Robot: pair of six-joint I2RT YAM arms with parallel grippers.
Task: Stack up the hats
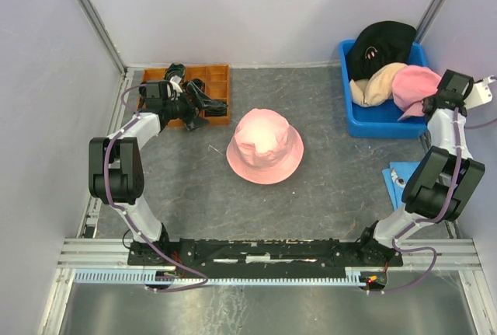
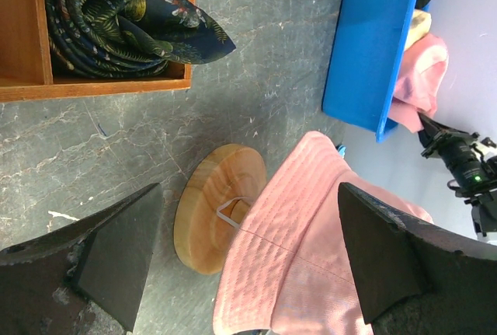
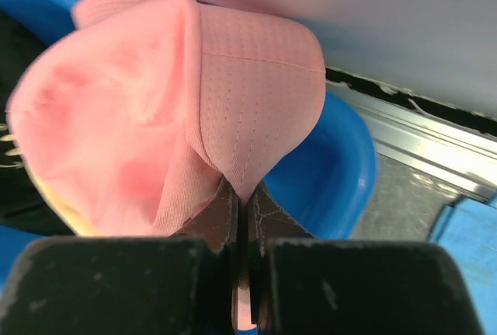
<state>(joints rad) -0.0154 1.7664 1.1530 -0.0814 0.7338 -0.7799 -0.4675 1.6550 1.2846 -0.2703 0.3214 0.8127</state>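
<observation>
right gripper point(image 3: 245, 209) jaws pinched tight on a fold of pink hat point(image 3: 147, 109) at the blue bin point(image 3: 335, 170). left gripper point(image 2: 248, 249) jaws wide apart, gripping nothing. other pink hat point(image 1: 265, 146) sits mid-table on wooden stand point(image 2: 211, 212).

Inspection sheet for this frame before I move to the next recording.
Surface: grey table, scuffed.
Job's things: pink hat on wooden stand, centre; black hat and beige hat in blue bin; second pink hat at its right side.
Clutter: wooden tray with dark fabric bundles.
Grippers: left gripper open near the tray; right gripper shut on second pink hat.
Cables: purple cables along both arms.
Surroundings: pale walls.
</observation>
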